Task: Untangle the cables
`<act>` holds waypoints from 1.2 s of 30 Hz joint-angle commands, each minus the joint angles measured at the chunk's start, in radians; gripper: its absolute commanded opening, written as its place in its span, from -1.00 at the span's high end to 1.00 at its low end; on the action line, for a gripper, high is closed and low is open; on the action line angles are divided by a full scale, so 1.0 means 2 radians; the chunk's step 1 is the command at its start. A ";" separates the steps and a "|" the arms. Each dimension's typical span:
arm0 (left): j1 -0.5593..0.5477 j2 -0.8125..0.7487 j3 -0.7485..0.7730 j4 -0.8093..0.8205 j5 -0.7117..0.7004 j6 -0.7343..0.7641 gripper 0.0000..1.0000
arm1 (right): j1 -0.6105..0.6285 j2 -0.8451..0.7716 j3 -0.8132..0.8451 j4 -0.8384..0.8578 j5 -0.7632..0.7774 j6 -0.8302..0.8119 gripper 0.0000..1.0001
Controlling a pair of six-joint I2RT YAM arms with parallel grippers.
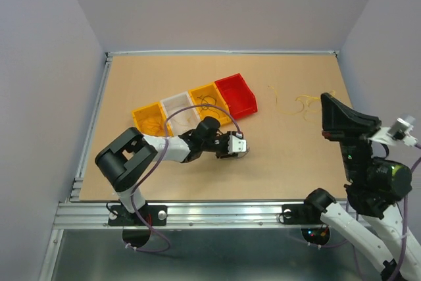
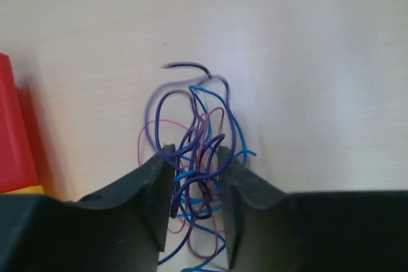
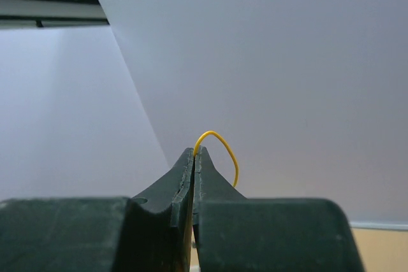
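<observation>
A small wad of blue, purple and pink cables (image 2: 191, 116) lies on the table, reaching in between the fingers of my left gripper (image 2: 195, 151). Its jaws stand apart around the wad, and the strands hang loosely in the gap. From above, my left gripper (image 1: 238, 145) sits low over the table just in front of the bins and hides the wad. My right gripper (image 3: 194, 151) is raised off the table at the right (image 1: 327, 101), shut on a thin yellow cable (image 3: 224, 143) that loops out of its tips. More yellow cables (image 1: 306, 103) lie loose at the back right.
Four bins stand in a slanted row: yellow (image 1: 148, 120), clear (image 1: 179, 106), orange (image 1: 209, 99) and red (image 1: 237, 93), some with wires in them. The red bin's edge (image 2: 13, 132) is just behind my left gripper. Grey walls surround the table.
</observation>
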 commanded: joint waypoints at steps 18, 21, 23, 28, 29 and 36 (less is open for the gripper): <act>0.138 -0.232 -0.042 0.136 -0.122 -0.164 -0.50 | 0.000 0.308 0.094 0.017 -0.240 0.026 0.99; 0.189 -0.219 -0.035 0.165 -0.165 -0.224 -0.49 | -0.001 0.347 0.095 0.035 -0.251 0.038 0.99; 0.223 -0.208 -0.029 0.179 -0.191 -0.266 -0.45 | -0.001 0.366 0.099 0.045 -0.269 0.047 0.99; 0.280 -0.206 -0.039 0.218 -0.224 -0.333 -0.29 | 0.001 0.435 0.115 0.076 -0.307 0.060 0.99; 0.293 -0.209 -0.044 0.223 -0.242 -0.346 -0.27 | 0.003 0.450 0.122 0.081 -0.315 0.060 0.99; 0.318 -0.245 -0.082 0.280 -0.302 -0.385 -0.24 | 0.016 0.511 0.157 0.092 -0.342 0.061 0.99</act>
